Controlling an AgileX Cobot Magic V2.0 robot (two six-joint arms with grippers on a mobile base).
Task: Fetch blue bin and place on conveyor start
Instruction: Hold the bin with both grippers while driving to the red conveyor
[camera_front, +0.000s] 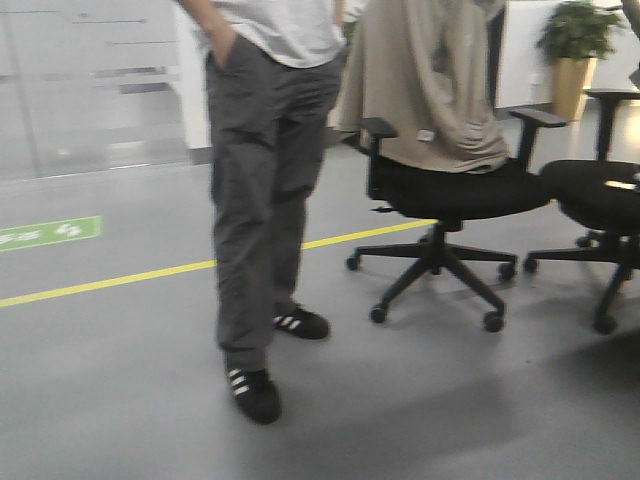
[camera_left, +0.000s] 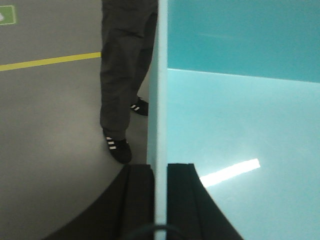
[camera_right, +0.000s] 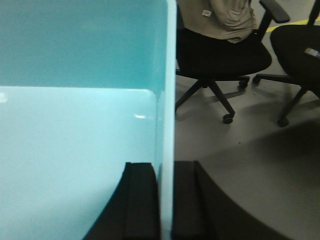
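The blue bin (camera_left: 240, 130) is a pale turquoise plastic tub, held up above the grey floor by both arms. In the left wrist view my left gripper (camera_left: 160, 167) is shut on the bin's left wall, one finger inside and one outside. In the right wrist view my right gripper (camera_right: 166, 165) is shut on the right wall of the blue bin (camera_right: 75, 145) the same way. The bin's inside looks bare. The conveyor start is out of view. Neither the bin nor the grippers appear in the front view.
A person (camera_front: 265, 200) in grey trousers and black shoes stands close ahead on the left. Two black office chairs (camera_front: 450, 190) (camera_front: 605, 200) stand to the right, one draped with a beige jacket. A yellow floor line (camera_front: 110, 282) crosses the grey floor. A potted plant (camera_front: 575, 55) stands far back.
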